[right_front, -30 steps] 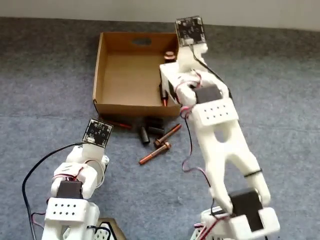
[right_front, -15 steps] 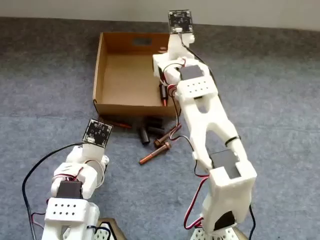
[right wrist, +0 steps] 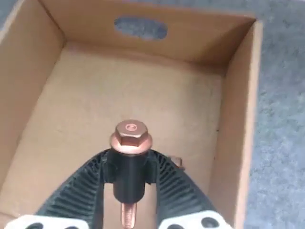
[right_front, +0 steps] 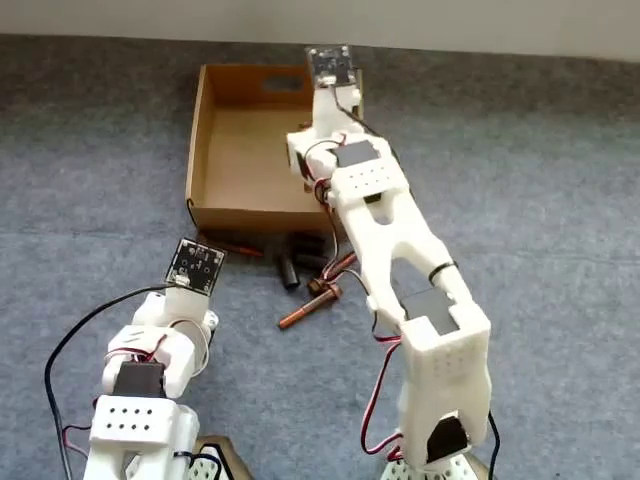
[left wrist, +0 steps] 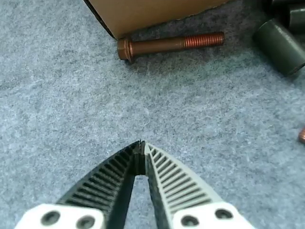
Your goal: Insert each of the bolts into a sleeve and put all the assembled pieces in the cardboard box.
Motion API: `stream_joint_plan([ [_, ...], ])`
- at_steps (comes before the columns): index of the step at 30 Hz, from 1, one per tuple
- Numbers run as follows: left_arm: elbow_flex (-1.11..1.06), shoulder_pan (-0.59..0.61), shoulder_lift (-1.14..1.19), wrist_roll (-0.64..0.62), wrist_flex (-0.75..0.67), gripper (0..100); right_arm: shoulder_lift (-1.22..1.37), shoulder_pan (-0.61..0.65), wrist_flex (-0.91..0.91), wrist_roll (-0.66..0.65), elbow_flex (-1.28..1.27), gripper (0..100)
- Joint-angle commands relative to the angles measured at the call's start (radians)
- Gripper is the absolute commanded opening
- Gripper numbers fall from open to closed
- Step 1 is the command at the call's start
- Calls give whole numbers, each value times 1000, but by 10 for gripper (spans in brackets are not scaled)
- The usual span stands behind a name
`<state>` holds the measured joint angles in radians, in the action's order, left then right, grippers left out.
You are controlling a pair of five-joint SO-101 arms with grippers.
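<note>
The cardboard box (right_front: pixel 245 165) sits toward the table's (right_front: pixel 560 200) far edge. Over its floor, near the right wall, the right gripper (right wrist: pixel 128 160) pinches a dark sleeve (right wrist: pixel 127 181) with a copper bolt (right wrist: pixel 131 136) through it. The left gripper (left wrist: pixel 140 151), fingers pressed together, hangs over the table by the box's near-left corner, close to a loose bolt (left wrist: pixel 167 44). Spare sleeves (right_front: pixel 290 268) and bolts (right_front: pixel 310 308) lie just outside the near wall.

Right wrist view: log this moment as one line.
right gripper: shut on sleeved bolt, over cardboard box | left gripper: shut, empty | loose bolt: on carpet
</note>
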<state>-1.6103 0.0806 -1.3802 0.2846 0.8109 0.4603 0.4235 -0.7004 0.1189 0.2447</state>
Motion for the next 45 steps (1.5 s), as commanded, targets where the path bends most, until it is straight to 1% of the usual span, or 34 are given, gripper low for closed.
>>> stream_joint_plan([
  [1, 4, -10, -10, 6, -18, 14, 10, 10, 1, -9, 104, 6],
  [5, 4, -10, -10, 6, -18, 14, 68, 7, -2, -8, 120, 6],
  [10, 4, -10, -10, 6, -18, 14, 81, 12, -7, -8, 113, 6],
  [16, 4, -10, -10, 6, -18, 14, 85, 12, -82, -11, 117, 6],
  [24, 4, -10, -10, 6, -18, 14, 93, 12, -82, -8, 111, 6],
  [31, 4, -10, -10, 6, -18, 14, 179, 7, -82, -8, 119, 6],
  [39, 4, -10, -10, 6, -18, 14, 179, 4, -82, -14, 120, 6],
  [43, 4, -10, -10, 6, -18, 14, 183, -8, -82, -14, 114, 11],
  [45, 4, -10, -10, 6, -18, 14, 183, -12, -85, -14, 113, 29],
])
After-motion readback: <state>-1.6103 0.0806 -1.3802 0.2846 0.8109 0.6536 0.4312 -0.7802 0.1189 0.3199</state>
